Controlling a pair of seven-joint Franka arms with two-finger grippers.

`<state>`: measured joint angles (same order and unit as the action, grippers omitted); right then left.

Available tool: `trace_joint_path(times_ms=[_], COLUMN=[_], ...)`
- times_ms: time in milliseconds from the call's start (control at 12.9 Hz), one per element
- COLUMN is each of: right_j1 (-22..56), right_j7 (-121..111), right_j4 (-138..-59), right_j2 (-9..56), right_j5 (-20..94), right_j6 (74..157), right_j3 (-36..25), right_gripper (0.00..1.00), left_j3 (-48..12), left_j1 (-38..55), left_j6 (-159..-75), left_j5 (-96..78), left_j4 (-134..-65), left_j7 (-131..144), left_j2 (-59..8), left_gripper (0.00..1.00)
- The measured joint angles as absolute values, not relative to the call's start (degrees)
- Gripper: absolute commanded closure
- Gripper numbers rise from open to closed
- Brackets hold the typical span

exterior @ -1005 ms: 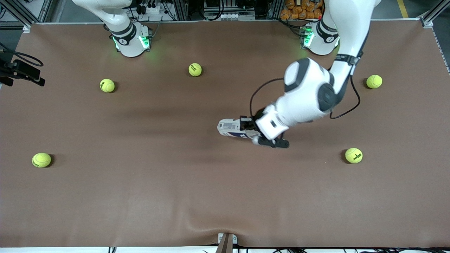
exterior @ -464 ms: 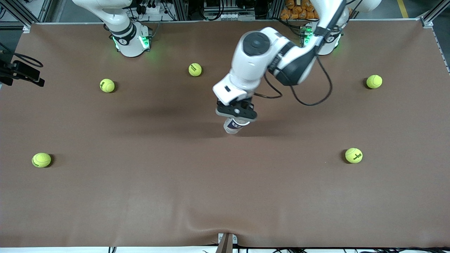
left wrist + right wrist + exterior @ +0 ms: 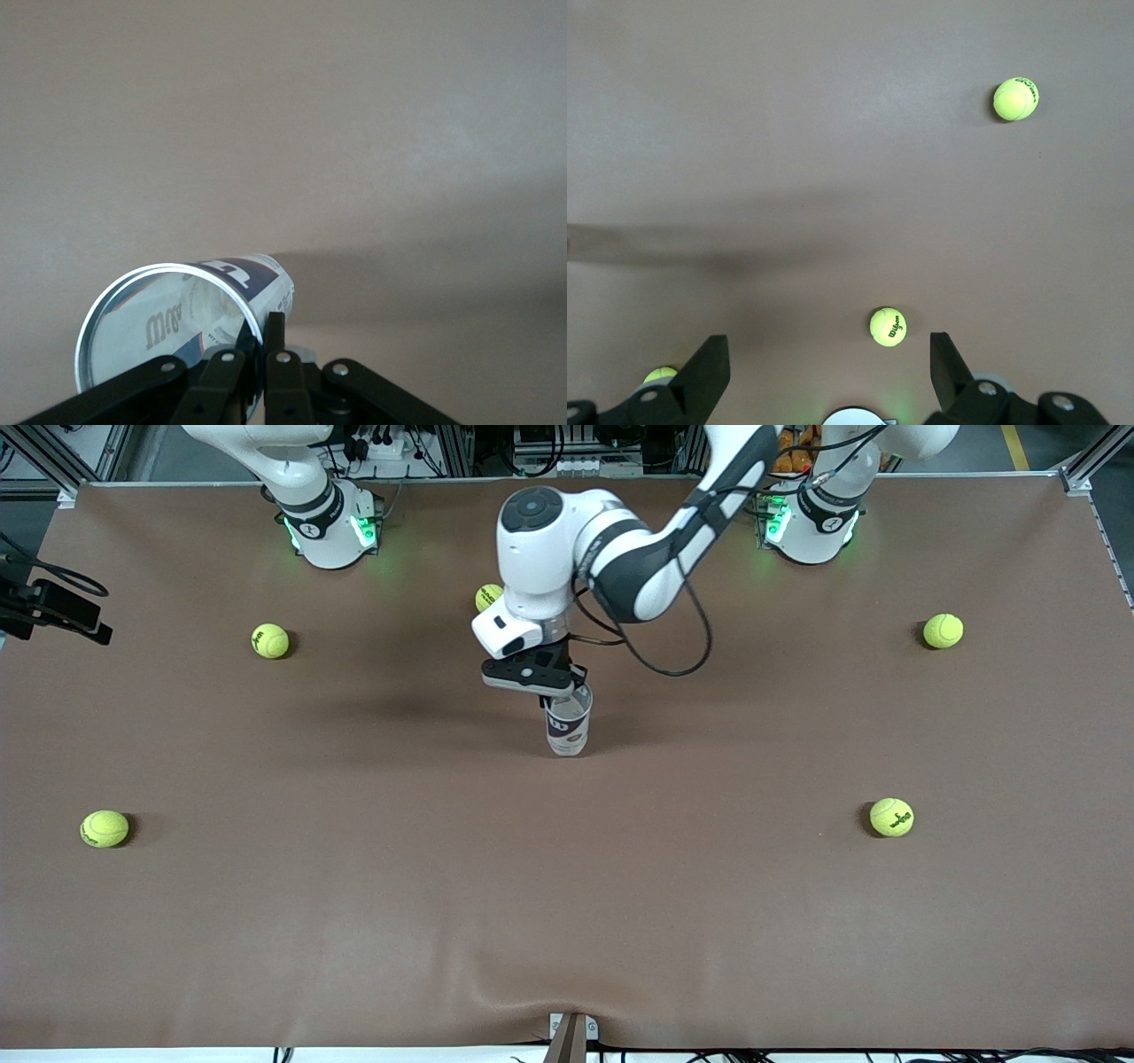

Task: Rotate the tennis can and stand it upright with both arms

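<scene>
Front view, operator, read from its left edge to its right: you have a yellow-green tennis ball (image 3: 104, 828) low down near the right arm's end of the brown cloth-covered table (image 3: 354, 921), then a second yellow-green ball (image 3: 270, 640) nearer the glossy white right arm (image 3: 301, 487), which waits at its green-lit base with its black hand at this view's left edge. A third ball (image 3: 488, 595) shows half hidden under the glossy white left arm (image 3: 611, 549), which reaches across from its base at the view's right to the middle of the table.

At that middle you see the slim clear plastic tennis can (image 3: 567, 726) with its white and navy-blue label standing upright on the cloth, open silvery rim up. The black two-finger left gripper (image 3: 556, 695) sits at the can's top, pinched on the rim. Farther toward the left arm's end lie a fourth ball (image 3: 891, 817) nearer the camera and a fifth (image 3: 943, 631) nearer the bases.

Left wrist view gives you the can (image 3: 190, 323) and its round rim close up, with the left gripper (image 3: 260, 341) closed on the can's wall, one finger (image 3: 276, 336) outside it.

Right wrist view shows you the right gripper (image 3: 830, 359) spread wide and holding nothing, high over the table with three balls below, one of them (image 3: 888, 326) between its fingers in the view.
</scene>
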<state>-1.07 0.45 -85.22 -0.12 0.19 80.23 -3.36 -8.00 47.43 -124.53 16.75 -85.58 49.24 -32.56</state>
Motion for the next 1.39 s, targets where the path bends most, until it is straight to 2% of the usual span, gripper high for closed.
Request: trace_joint_path(times_ms=[77,155,695,1005,1391], right_j1=[-1.08,-1.11,-1.61,-1.61,-1.59], right_j7=[0.48,0.51,0.56,0.56,0.56], right_j4=[-85.07,-84.92,-84.42,-84.41,-84.41], right_j2=[-0.14,-0.16,-0.21,-0.21,-0.21], right_j5=[0.08,-0.03,-0.08,-0.08,-0.08], right_j6=[80.25,80.25,80.24,80.24,80.18], right_j3=[-3.43,-3.53,-3.98,-3.98,-3.75], right_gripper=[0.0,0.0,0.0,0.0,0.0], left_j3=[-8.0,-7.9,-7.11,-6.21,-5.85], left_j1=[47.7,47.75,47.38,45.75,36.97], left_j6=[-124.95,-124.9,-123.98,-116.2,-103.4], left_j5=[16.94,17.01,17.04,17.08,16.9], left_j4=[-84.74,-84.1,-79.49,-78.62,-78.39], left_j7=[49.27,49.27,49.27,49.27,46.68], left_j2=[-33.49,-34.06,-33.75,-27.58,-16.57], left_gripper=[0.26,0.0,0.0,0.0,0.0])
